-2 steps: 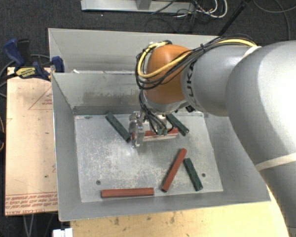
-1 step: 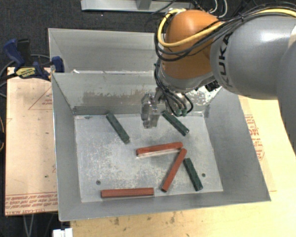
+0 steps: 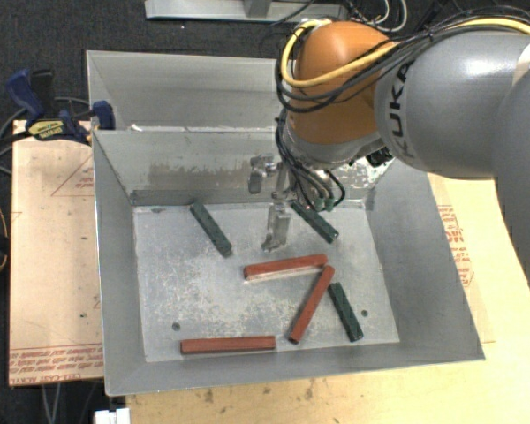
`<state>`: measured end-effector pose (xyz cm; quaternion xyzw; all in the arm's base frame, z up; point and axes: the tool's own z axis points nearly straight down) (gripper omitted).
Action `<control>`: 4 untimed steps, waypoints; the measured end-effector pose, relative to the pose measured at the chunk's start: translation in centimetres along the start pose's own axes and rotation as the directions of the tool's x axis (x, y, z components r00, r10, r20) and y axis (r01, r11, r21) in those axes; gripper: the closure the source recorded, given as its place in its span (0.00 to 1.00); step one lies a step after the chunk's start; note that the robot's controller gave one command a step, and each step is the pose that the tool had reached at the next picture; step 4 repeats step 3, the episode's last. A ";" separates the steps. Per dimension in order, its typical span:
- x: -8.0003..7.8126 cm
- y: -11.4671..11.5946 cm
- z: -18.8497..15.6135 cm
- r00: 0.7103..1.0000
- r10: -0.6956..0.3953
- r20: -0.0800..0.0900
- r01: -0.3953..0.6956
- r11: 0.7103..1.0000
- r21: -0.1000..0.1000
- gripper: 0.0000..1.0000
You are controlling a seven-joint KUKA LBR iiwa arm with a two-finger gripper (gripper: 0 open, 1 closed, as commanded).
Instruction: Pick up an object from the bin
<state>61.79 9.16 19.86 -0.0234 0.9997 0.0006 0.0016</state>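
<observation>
Gripper [image 3: 276,230] hangs tip-down over bare bin [image 3: 115,263] floor, near the back wall. Open or closed: cannot tell. Nothing seen held.

Nearest candidates, placed from the gripper:
- red bar [image 3: 285,268], just below it in view, lying almost crosswise, with a pale long edge showing.
- green bar [image 3: 322,228], just to view-right, partly under the wrist cables.
- second green bar [image 3: 211,229], view-left, apart and on its own.
- farther toward the near wall: slanted red bar [image 3: 310,305], its upper end close to the first red bar's right end; third green bar [image 3: 344,312] beside it; long red bar [image 3: 228,345] with its right end close to the slanted one's lower end.

Handling, judged: all are slim, straight, square-edged sticks. Probably stiff, light and not fragile. Flat faces should give fair grip, though they lie low on the metal floor, so the tips must go right down. Best hold: across the narrow width at mid-length, so the stick does not swing. The first red bar is closest and clear along both long sides.

Writing: "KUKA" on the arm [image 3: 459,87], partly visible. No labels on the sticks.
</observation>
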 end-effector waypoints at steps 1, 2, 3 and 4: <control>4.4 -5.2 13.3 0.995 -0.103 -0.010 0.103 0.995 0.000 0.00; 4.0 -5.1 12.7 0.995 -0.104 0.000 0.104 0.995 0.000 1.00; 3.3 -3.0 -3.0 0.958 -0.288 0.008 0.288 0.958 0.002 1.00; 3.3 -3.0 -3.0 0.958 -0.288 0.008 0.288 0.958 0.002 1.00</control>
